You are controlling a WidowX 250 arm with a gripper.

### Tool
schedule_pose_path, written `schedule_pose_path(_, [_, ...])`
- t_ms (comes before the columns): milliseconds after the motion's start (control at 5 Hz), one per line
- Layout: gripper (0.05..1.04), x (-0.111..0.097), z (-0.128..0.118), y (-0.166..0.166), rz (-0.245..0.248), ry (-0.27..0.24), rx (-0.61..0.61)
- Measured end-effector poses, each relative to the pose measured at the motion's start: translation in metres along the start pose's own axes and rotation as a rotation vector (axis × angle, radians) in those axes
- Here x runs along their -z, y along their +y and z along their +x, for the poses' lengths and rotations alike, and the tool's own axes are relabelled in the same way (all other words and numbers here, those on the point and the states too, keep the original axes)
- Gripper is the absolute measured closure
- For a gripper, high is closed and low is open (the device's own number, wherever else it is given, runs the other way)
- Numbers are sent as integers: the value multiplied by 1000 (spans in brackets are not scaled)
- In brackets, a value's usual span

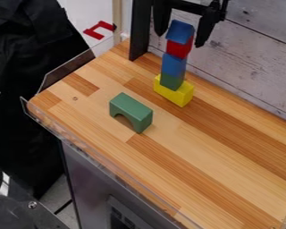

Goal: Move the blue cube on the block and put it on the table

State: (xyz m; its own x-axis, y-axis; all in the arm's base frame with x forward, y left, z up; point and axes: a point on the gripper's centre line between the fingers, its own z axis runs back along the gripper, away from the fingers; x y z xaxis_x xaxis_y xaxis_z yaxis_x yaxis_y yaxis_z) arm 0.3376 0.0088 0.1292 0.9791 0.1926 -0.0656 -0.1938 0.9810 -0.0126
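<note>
Blue cube (pixel 180 31) tops a 5-block tower, directly on a red block (pixel 178 48), with a yellow base (pixel 174 92) on the wooden table (pixel 217 161). Black gripper (pixel 180 40) at the top, fingers spread wide, holding nothing – closing off-centre or too low could drag the red block and topple the tower

Bright, soft light covers the table (pixel 223 166), seemingly from above; the green arch (pixel 132 105) is paler on top (dimmer down its side), while the black cloth (pixel 29 67) at frame left lies dark.
</note>
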Motion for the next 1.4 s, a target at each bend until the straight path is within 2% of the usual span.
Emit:
schedule_pose_path(200, [384, 3, 1, 4, 0, -8, -21])
schedule_pose_path(400, [565, 3, 1, 4, -3, -17, -33])
schedule_pose_path(600, [566, 3, 1, 5, -3, -15, -39])
schedule_pose_path(800, [565, -5, -3, 8, 19, -21, -57])
schedule_pose_path(1000, [566, -23, -2, 3, 38, -71, -44])
schedule_pose_path(1200, [566, -36, -9, -21, 21, -113, 21])
schedule_pose_path(1400, [566, -15, -26, -50, -21, -68, 100])
